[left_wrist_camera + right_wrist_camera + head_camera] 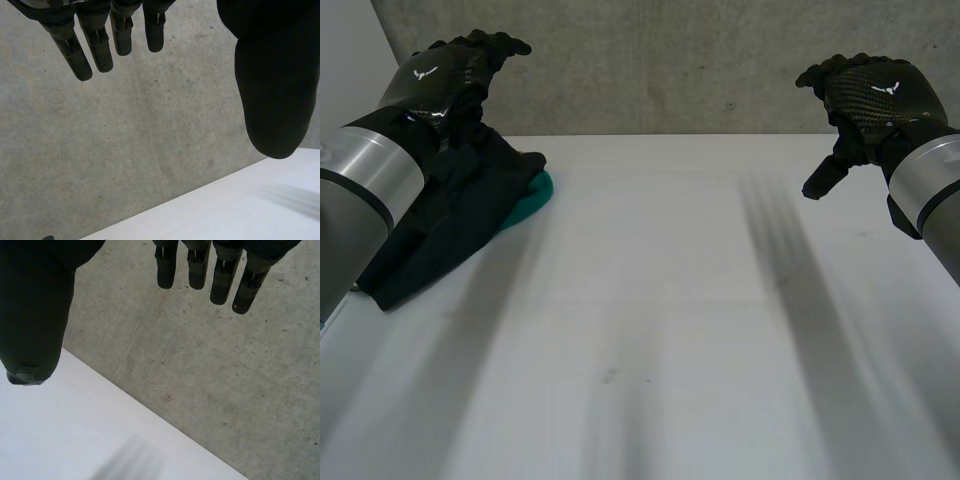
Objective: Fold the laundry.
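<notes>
Your left hand [445, 75] ends an arm that comes in over the counter's [670, 330] near left corner, and the laundry sits right beside that arm. A dark garment [450, 225] lies heaped along the left edge, partly under the forearm, with a teal cloth [532, 195] peeping out from its far side. The heap looks bunched rather than squared, so I judge it is not folded, though you cannot tell from here how many pieces it holds.

Farther out, both hands hover above the far edge, well apart, touching no cloth. In the left wrist view the fingers [85, 55] hang straight and the thumb [275, 75] stands off to one side: spread wide, holding nothing. The right hand [870, 95] at the far right corner matches, its fingers [225, 280] straight and thumb [35, 305] apart, also holding nothing. Beyond them stands the concrete wall [670, 60].

By my reading, the task has barely begun: no piece is laid flat on the counter, and you have all the picking, spreading and folding left.
</notes>
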Robot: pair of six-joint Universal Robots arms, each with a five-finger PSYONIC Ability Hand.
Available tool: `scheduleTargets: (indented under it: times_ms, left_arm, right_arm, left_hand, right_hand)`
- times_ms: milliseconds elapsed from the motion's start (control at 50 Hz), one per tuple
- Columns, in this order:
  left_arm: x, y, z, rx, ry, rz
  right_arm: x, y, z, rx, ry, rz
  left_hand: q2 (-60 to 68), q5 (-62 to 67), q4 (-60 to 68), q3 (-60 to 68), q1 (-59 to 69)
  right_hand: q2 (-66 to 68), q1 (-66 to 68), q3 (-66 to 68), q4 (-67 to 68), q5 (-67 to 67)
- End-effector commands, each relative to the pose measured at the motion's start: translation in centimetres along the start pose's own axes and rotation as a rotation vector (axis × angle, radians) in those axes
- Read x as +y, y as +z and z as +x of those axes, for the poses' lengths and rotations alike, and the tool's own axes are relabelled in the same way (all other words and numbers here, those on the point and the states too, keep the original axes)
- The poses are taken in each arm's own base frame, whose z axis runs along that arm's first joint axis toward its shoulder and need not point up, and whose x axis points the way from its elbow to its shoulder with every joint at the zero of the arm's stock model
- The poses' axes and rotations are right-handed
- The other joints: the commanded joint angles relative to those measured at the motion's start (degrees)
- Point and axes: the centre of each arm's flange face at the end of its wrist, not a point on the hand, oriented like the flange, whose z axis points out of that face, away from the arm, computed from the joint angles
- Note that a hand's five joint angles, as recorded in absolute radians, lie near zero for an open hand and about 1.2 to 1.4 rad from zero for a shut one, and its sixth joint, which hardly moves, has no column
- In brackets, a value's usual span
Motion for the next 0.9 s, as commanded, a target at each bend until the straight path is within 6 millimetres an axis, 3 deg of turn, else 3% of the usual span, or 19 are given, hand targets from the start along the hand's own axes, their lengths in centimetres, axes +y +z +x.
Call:
scheduleTargets:
  times_ms: [20, 100, 220, 240, 320, 500, 620, 700, 720, 780, 840, 860, 900]
  left_arm:
    - [-0.1, 0.3, -0.3, -0.005, 0.011, 0.011]
    - [0.9, 1.6, -1.8, -0.041, 0.073, 0.007]
    - [4.7, 5.0, -7.4, -0.183, 0.306, -0.045]
    - [6.1, 6.1, -9.1, -0.234, 0.38, -0.07]
    - [9.5, 8.0, -12.3, -0.314, 0.513, -0.143]
    - [17.2, 10.1, -19.1, -0.398, 0.655, -0.298]
    - [20.3, 10.8, -20.3, -0.393, 0.648, -0.333]
    - [20.4, 10.9, -20.6, -0.395, 0.645, -0.329]
    - [20.1, 11.0, -20.6, -0.399, 0.64, -0.322]
    - [19.1, 11.2, -19.8, -0.395, 0.643, -0.3]
    - [16.7, 11.3, -17.6, -0.373, 0.633, -0.247]
    - [15.2, 11.3, -15.6, -0.347, 0.603, -0.205]
    - [13.3, 11.1, -13.3, -0.318, 0.553, -0.154]
  right_arm:
    - [0.0, 0.0, 0.0, -0.001, -0.001, 0.0]
    - [0.1, 0.0, -0.1, -0.002, -0.001, -0.003]
    - [0.2, -0.1, -0.1, -0.003, -0.001, -0.007]
    - [0.2, -0.1, -0.1, -0.003, -0.002, -0.009]
    - [0.4, -0.1, -0.2, -0.006, -0.002, -0.015]
    - [1.4, 0.1, -0.3, -0.012, 0.0, -0.043]
    - [2.0, 0.1, -0.5, -0.017, 0.0, -0.062]
    - [2.4, 0.3, -0.6, -0.02, 0.001, -0.072]
    - [2.4, 0.3, -0.6, -0.021, 0.001, -0.074]
    - [2.4, 0.3, -0.6, -0.021, -0.005, -0.072]
    - [2.3, 0.3, -0.5, -0.018, -0.01, -0.068]
    - [2.2, 0.3, -0.5, -0.018, -0.01, -0.067]
    - [2.2, 0.4, -0.4, -0.016, -0.01, -0.066]
  left_hand:
    - [-1.5, -2.2, -1.5, -4.9, -1.7]
    - [-1.3, -2.0, -1.3, -4.8, -1.5]
    - [-1.7, -2.4, -1.6, -5.1, -1.8]
    - [-1.8, -2.5, -1.8, -5.3, -2.0]
    - [-2.0, -2.7, -2.0, -5.4, -2.2]
    - [-2.1, -2.8, -2.0, -5.5, -2.2]
    - [1.0, 0.3, 1.1, -2.4, 0.8]
    - [39.8, 39.1, 39.8, 36.3, 39.6]
    - [67.7, 67.0, 67.7, 64.2, 67.5]
    - [67.9, 67.2, 68.0, 64.5, 67.8]
    - [67.9, 67.2, 68.0, 64.5, 67.8]
    - [67.9, 67.2, 68.0, 64.5, 67.8]
    - [67.9, 67.2, 68.0, 64.5, 67.8]
  right_hand:
    - [-2.9, -1.3, -2.5, -3.3, -3.3]
    - [-2.9, -1.3, -2.5, -3.3, -3.3]
    - [-2.9, -1.3, -2.5, -3.3, -3.3]
    - [-2.9, -1.3, -2.5, -3.3, -3.3]
    - [-2.9, -1.3, -2.5, -3.3, -3.3]
    - [-2.9, -1.3, -2.5, -3.3, -3.3]
    - [-2.9, -1.3, -2.5, -3.3, -3.3]
    - [-2.9, -1.3, -2.5, -3.3, -3.3]
    - [-2.9, -1.3, -2.5, -3.3, -3.3]
    - [-2.9, -1.3, -2.5, -3.3, -3.3]
    - [-2.9, -1.3, -2.5, -3.3, -3.3]
    - [-2.9, -1.3, -2.5, -3.3, -3.3]
    - [-2.9, -1.3, -2.5, -3.3, -3.3]
